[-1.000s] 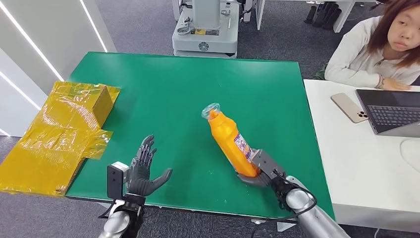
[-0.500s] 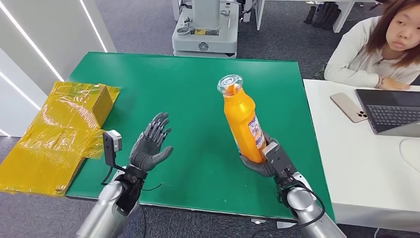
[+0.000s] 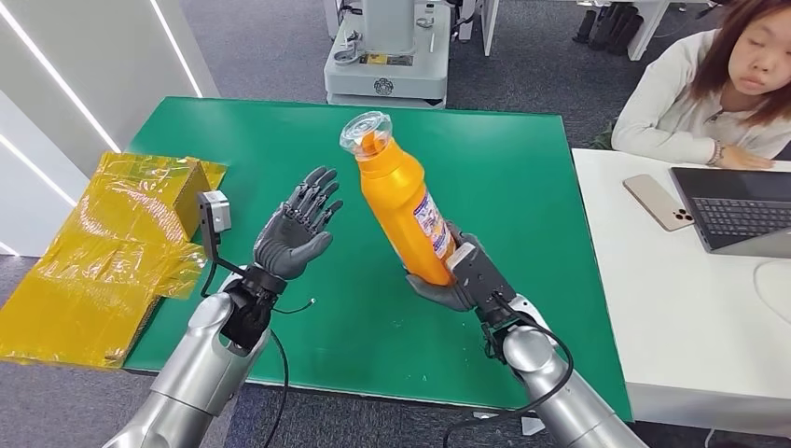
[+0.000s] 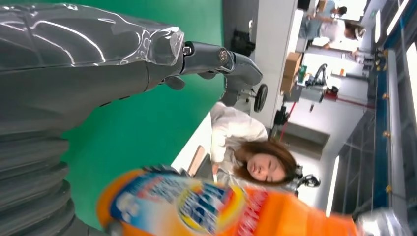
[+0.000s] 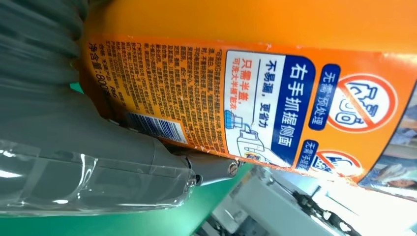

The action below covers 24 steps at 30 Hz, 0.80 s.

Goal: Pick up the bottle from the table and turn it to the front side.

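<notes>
A cardboard box covered in yellow tape [image 3: 103,252] lies at the left edge of the green table [image 3: 280,140]. Just right of it, the left hand [image 3: 294,229] is raised above the table, palm turned toward the bottle, fingers spread wide and holding nothing. Right of it, clear of the table, the orange bottle [image 3: 401,210] tilts with its clear cap [image 3: 366,131] up and leaning left. The right hand [image 3: 457,275] grips the bottle's base from below, forearm reaching in from the near right. At far right, a person [image 3: 718,84] sits by a phone [image 3: 658,203] and laptop [image 3: 737,210].
</notes>
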Available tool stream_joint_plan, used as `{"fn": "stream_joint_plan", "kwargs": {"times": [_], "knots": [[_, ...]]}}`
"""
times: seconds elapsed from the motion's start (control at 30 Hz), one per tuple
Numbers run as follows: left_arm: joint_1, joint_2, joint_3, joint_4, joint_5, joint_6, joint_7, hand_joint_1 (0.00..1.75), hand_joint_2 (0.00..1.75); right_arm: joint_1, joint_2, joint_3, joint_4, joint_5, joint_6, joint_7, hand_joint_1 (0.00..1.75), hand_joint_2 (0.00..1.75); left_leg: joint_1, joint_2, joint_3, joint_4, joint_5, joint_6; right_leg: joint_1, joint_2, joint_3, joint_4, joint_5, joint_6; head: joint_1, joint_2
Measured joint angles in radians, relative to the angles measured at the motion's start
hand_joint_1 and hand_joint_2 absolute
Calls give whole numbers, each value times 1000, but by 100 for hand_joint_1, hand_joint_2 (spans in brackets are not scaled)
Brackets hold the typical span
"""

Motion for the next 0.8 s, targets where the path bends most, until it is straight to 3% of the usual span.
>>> {"fn": "stream_joint_plan", "kwargs": {"times": [0.4, 0.8], "knots": [[-92, -13, -66, 9, -1, -1, 31, 0, 175, -61, 36, 30, 143, 35, -26, 39, 175, 175, 0, 0, -1, 0, 0, 0, 0, 0, -1, 0, 0, 0, 0, 0], [-162, -30, -129, 44, -18, 5, 37, 0, 175, -102, 56, 31, 174, 80, -50, 52, 175, 175, 0, 0, -1, 0, 0, 0, 0, 0, -1, 0, 0, 0, 0, 0]]}}
